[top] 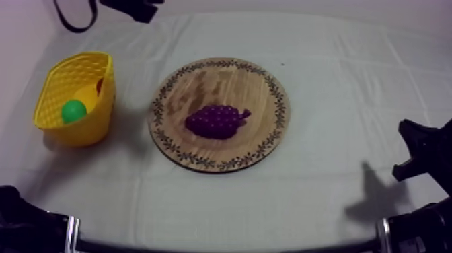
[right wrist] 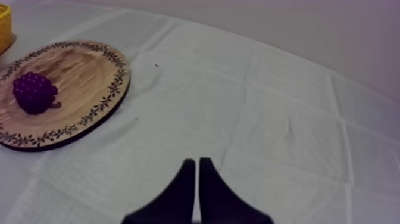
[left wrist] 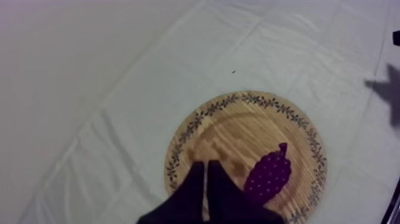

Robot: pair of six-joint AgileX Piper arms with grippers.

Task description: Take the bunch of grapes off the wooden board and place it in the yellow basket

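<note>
The purple bunch of grapes point(top: 216, 121) lies on the round wooden board point(top: 266, 84), a little toward its front, stem pointing right. The yellow basket point(top: 101, 118) stands tilted at the table's left. My left gripper point(left wrist: 206, 164) hangs shut high up, well away from the board and the grapes point(left wrist: 269, 176), holding nothing; its arm point(top: 138, 9) comes in at the back left. My right gripper point(right wrist: 197, 161) is shut on nothing over bare cloth, well away from the board point(right wrist: 89, 77) and the grapes point(right wrist: 34, 92); it sits at the table's right edge point(top: 420, 148).
Inside the basket lie a green fruit point(top: 74, 111), a yellow banana point(top: 87, 94) and a small red fruit point(top: 99, 84). Bare cloth point(top: 336, 168) spreads between the board and the right arm. The arms' dark bases sit at the front corners.
</note>
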